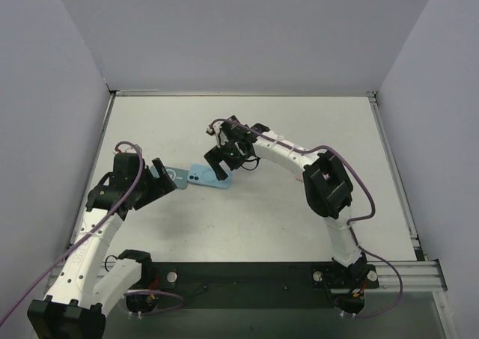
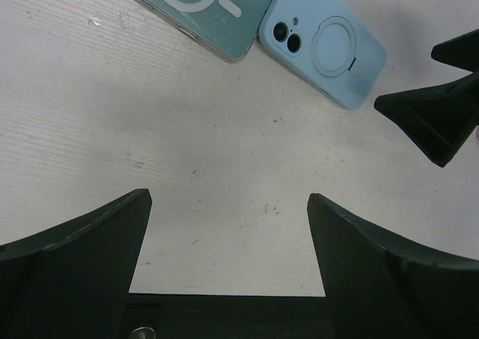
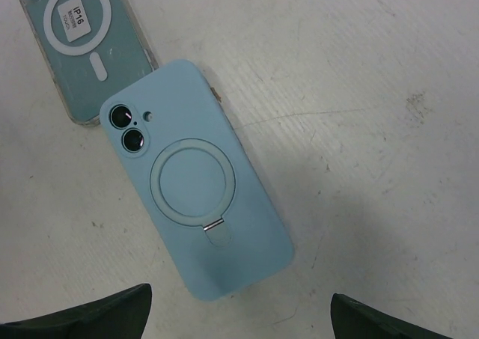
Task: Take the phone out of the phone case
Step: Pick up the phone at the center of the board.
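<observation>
— What's on the table [image 1: 314, 129]?
— My left arm [image 1: 86, 238] and right arm [image 1: 329, 185] both lean toward centre-left. The left gripper [image 1: 163, 180] sits at nine o'clock of the phones, the right gripper [image 1: 221, 162] at two. Each has its jaws spread wide on nothing. I'd guess one pins, one peels.
— The phone [image 3: 132, 140]?
— Inside the blue phone case [image 3: 206, 204], flat, lenses up, between them. A clear-cased phone [image 3: 90, 40] touches its corner at eleven o'clock, right wrist view.
— Trouble?
— The case lip must face down, so I'd need an edge lifted first. Its ring stand [image 3: 156, 183] lies folded.
</observation>
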`<move>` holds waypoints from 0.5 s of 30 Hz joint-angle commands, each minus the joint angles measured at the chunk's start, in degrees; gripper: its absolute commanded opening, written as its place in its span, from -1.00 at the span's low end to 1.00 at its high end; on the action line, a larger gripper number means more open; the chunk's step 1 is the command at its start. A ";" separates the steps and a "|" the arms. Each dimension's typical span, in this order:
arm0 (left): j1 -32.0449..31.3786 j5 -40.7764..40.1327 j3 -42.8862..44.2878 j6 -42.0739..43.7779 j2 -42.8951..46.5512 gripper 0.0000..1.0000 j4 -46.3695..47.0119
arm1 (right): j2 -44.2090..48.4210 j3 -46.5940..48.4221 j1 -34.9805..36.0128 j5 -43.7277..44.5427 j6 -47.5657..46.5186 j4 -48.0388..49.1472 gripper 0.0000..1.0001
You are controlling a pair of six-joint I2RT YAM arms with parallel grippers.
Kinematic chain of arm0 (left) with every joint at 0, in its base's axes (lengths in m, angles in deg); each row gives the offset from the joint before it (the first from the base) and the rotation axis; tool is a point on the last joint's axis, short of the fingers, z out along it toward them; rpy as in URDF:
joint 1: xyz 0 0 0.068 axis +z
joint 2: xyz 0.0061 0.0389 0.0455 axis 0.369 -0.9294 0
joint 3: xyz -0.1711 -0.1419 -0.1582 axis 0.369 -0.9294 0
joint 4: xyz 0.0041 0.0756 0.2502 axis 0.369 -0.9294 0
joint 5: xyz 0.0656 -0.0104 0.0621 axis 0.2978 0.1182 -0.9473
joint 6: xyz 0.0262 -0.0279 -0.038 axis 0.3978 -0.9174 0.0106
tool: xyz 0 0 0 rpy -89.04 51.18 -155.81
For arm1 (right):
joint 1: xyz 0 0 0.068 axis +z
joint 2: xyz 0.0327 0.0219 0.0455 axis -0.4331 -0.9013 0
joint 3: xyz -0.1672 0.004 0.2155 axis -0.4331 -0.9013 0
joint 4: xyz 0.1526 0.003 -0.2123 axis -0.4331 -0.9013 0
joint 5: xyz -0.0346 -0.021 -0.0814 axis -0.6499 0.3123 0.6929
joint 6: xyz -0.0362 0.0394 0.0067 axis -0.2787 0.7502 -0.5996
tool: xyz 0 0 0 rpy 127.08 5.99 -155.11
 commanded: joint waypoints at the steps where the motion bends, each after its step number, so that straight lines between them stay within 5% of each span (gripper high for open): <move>1: -0.17 -0.42 2.68 0.85 0.34 0.95 -1.94 | -3.12 6.12 1.51 -0.63 -7.29 -3.54 0.94; 15: -0.17 2.21 2.33 1.55 0.96 0.95 -3.25 | -10.68 12.19 5.47 4.29 -10.63 -3.89 0.99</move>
